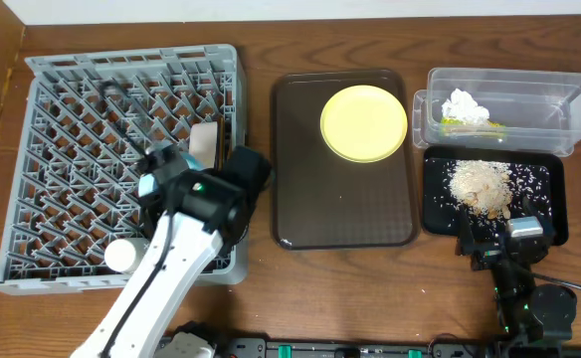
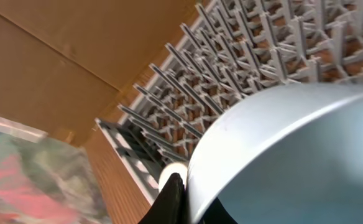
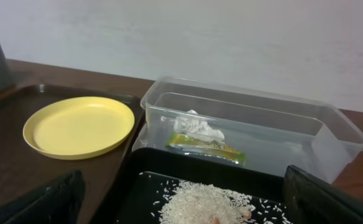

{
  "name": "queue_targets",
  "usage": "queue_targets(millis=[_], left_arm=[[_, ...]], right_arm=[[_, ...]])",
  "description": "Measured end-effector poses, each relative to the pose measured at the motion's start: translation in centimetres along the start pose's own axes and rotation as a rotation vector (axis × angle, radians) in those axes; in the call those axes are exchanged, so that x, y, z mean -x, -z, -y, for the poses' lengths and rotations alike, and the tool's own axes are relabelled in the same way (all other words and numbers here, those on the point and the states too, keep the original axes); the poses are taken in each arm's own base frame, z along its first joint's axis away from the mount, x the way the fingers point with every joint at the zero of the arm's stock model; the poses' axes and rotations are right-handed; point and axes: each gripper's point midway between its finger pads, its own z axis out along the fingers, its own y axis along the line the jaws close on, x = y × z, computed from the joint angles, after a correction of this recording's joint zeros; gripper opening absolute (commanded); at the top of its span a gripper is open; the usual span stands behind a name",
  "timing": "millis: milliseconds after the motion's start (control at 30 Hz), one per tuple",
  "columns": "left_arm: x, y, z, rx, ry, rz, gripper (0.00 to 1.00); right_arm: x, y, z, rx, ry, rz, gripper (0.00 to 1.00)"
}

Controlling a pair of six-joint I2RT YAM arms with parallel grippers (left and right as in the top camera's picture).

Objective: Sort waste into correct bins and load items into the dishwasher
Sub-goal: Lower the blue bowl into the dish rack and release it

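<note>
My left gripper (image 2: pixel 184 186) is shut on the rim of the light-blue bowl (image 2: pixel 293 155), holding it tilted over the near right part of the grey dishwasher rack (image 1: pixel 72 129). A white cup (image 1: pixel 121 256) lies in the rack's front edge, just behind the finger (image 2: pixel 171 198). The round yellow plate (image 1: pixel 364 122) rests on the brown serving tray (image 1: pixel 300 199). The clear tub (image 1: pixel 559 109) holds white tissue (image 1: pixel 467 106) and the green-and-orange wrapper (image 3: pixel 206 148). Rice (image 1: pixel 480 184) lies heaped in the black tray (image 1: pixel 549 189). My right gripper (image 1: pixel 499 239) hangs open and empty at that tray's near edge.
A pale dish (image 1: pixel 206 144) stands on edge among the rack's pegs (image 2: pixel 231 68), beside my left arm (image 1: pixel 181 249). Wooden table (image 1: pixel 261 60) surrounds everything. The rack's left edge lies close to the table's left side.
</note>
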Motion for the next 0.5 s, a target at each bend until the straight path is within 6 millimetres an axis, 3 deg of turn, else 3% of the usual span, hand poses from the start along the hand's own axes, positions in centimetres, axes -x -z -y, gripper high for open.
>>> queue_targets(millis=[200,500], left_arm=[[-0.6,-1.3,2.0,0.093,-0.127,0.008,0.08],[-3.4,-3.6,4.7,0.215,-0.370,-0.035,0.07]], right_arm=[[0.0,0.0,0.0,0.000,0.000,0.000,0.99],[0.0,0.0,0.0,0.000,0.000,0.000,0.99]])
